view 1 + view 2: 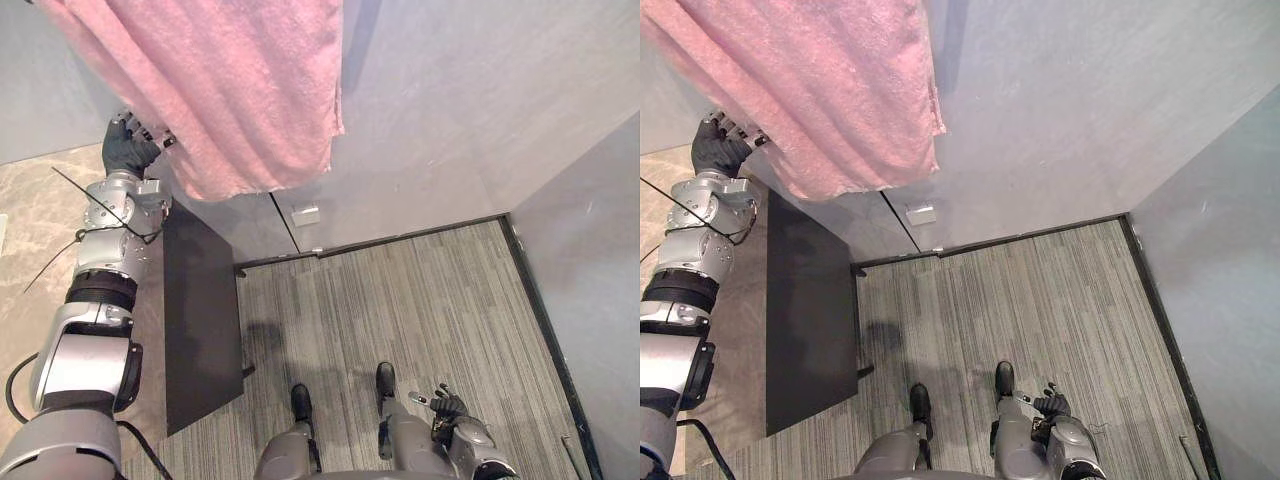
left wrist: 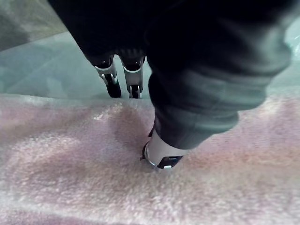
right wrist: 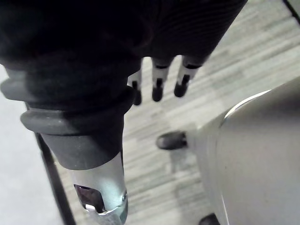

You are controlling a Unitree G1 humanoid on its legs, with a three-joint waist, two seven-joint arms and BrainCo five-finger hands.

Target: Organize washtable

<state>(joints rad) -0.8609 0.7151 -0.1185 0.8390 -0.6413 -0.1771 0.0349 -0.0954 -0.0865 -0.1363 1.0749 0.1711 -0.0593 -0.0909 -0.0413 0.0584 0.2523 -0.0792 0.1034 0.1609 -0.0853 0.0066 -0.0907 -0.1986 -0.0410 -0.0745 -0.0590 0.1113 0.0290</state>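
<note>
Low in the lower right of the frame, the right hand (image 1: pixel 447 406) hangs over the grey striped carpet floor (image 1: pixel 430 300). Its fingers (image 3: pixel 157 89) are straight and loose, and it holds nothing.

Further up, at the left of centre, a black flat side panel (image 1: pixel 200 320) stands on the carpet. Beside it, along the left edge of the frame, lies the beige marbled bench top (image 1: pixel 30 210).

In the upper left, the left hand (image 1: pixel 128 148) is raised to the edge of the large pink terry towel (image 1: pixel 230 90). The towel hangs across the top of the frame, and its lower hem is free above the panel. In the left wrist view the thumb (image 2: pixel 159 157) presses into the cloth while the fingers (image 2: pixel 133 80) reach over its edge, so I judge that this hand is just starting to close on the towel. What carries the upper part of the towel is out of the frame, so I cannot tell.

Behind everything is the grey wall (image 1: pixel 450 100) with a small white wall plate (image 1: pixel 305 215) near its foot.

The step in hand seems to be handling the towel by this one edge. To do it well, the thumb should stay firmly against the cloth, because a pinch so near the edge can slip. The arm should move slowly, as the heavy free part will swing. It is also wise to hold the hem clear of the panel's corner.
</note>
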